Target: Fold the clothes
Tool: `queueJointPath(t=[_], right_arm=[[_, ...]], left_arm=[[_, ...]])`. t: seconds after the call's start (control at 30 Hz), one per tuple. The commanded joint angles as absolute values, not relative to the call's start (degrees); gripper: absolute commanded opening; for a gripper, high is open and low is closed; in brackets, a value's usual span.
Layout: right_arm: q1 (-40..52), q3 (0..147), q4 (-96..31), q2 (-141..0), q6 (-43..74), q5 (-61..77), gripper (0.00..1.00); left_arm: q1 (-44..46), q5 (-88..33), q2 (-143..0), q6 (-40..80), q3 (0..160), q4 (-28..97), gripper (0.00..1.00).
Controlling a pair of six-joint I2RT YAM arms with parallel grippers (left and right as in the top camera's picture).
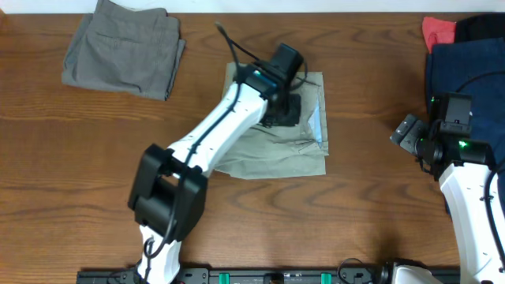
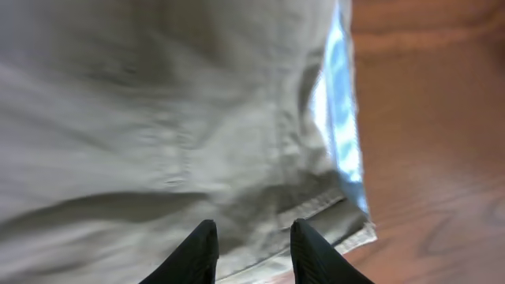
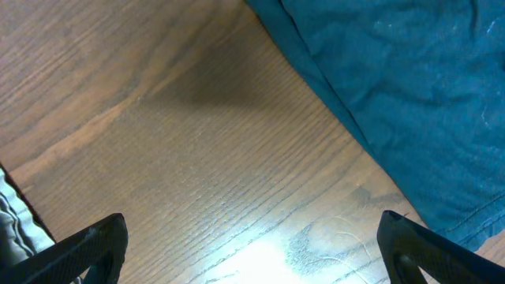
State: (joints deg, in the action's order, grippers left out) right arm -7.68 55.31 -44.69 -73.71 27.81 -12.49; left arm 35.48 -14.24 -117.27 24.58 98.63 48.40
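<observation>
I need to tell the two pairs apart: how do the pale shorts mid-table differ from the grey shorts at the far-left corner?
The pale shorts are lighter khaki-green; the grey shorts darker. The pale shorts lie under the left claw; the grey shorts lie well apart from it. The pale shorts show light lining; the grey shorts none. Both rest on the table.

Overhead: looking straight down from afar over the whole table (image 1: 79,158).
Left wrist: pointing down, close on the shorts (image 2: 158,118), shared with overhead.
Right wrist: pointing down, close on table and navy garment (image 3: 410,79).
</observation>
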Motion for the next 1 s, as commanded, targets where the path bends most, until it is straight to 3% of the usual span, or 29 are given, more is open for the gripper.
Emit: queueJointPath(t=[0.0, 0.4, 0.7, 0.97], right_arm=[[-7.16, 55.33, -44.56, -73.63, 27.14, -13.47, 0.99], [-7.16, 55.33, -44.58, -73.63, 27.14, -13.50, 0.99], [-7.16, 55.33, -44.58, -73.63, 27.14, -13.47, 0.99], [-7.16, 55.33, -44.58, -73.63, 27.14, -13.47, 0.99]], left_arm=[[37.89, -16.64, -121.56, 26.79, 97.23, 48.23, 0.32], [44.47, -21.50, -129.73, 26.87, 97.25, 43.35, 0.33], [44.42, -21.34, -122.26, 22.46, 98.21, 42.89, 0.32], [44.16, -12.97, -115.96, 22.26, 98.21, 41.87, 0.34]])
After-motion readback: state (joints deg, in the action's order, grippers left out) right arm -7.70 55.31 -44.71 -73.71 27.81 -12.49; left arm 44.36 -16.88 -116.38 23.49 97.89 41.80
